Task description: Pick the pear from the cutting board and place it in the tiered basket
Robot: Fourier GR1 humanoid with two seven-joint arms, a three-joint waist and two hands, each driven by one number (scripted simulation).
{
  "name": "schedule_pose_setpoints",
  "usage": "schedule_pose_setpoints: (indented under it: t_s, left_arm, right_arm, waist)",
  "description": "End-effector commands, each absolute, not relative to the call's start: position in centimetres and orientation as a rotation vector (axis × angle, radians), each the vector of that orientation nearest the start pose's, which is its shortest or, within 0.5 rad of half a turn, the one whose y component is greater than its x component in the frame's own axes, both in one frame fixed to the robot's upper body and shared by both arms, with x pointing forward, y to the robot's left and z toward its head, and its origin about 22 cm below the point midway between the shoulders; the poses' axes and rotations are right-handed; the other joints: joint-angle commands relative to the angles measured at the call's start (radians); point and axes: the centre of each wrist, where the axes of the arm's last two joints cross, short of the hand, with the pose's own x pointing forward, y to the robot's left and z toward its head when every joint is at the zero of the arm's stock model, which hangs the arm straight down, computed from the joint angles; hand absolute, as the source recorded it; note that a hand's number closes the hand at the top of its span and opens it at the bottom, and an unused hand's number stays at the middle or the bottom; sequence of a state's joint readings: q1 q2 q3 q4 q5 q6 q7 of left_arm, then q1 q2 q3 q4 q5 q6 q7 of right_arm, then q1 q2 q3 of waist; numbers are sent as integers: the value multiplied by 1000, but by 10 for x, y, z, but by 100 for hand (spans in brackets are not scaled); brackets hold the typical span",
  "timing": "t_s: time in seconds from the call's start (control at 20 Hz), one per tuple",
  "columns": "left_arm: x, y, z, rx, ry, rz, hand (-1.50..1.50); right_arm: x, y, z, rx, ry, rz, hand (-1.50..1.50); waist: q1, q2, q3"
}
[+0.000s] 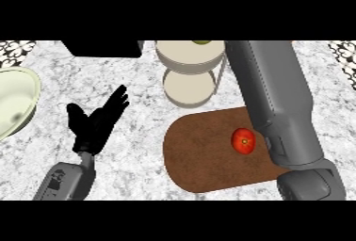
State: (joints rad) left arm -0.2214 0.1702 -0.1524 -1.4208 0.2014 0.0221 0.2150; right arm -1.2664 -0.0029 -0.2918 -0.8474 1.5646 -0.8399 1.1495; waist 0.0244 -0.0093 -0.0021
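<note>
The right grey forearm is stretching over the brown rounded wooden cutting board toward the cream round tiered basket, its hand hidden beyond the frame. A yellow-green sliver, possibly the pear, is showing in the top tier. The black left hand is resting, fingers spread, near the marble counter's left side.

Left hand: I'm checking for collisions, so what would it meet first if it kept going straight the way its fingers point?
The left hand points up and right across bare counter. The first thing on that line looks like the tiered basket, though depth is unclear.
</note>
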Motion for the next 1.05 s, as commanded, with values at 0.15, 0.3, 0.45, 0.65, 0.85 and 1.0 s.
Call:
schedule_pose_setpoints:
  t_s: [0.15,0.3,0.45,0.65,0.85,1.0]
  left_arm:
    - [284,227,15,-115,-1342,-136,0]
    - [283,222,13,-111,-1333,-128,0]
    - [284,229,11,-84,-1327,-122,0]
    - [274,240,3,-52,-1314,-84,0]
    - [273,249,7,-43,-1321,-77,0]
    - [272,254,4,-17,-1328,-39,0]
  right_arm:
    - [408,-75,258,-1214,-1391,-535,-150]
    - [394,-69,246,-1183,-1388,-456,-150]
    - [377,-66,241,-1148,-1397,-400,-150]
    - [352,-77,236,-1100,-1406,-402,-150]
    - [323,-77,237,-1076,-1455,-393,-150]
    - [304,-88,231,-1082,-1467,-388,-150]
  waist:
    - [-38,-29,2]
    - [-45,-39,2]
    - [-63,-49,1]
    - [-102,-55,2]
    - [-115,-62,1]
    - [-151,-67,1]
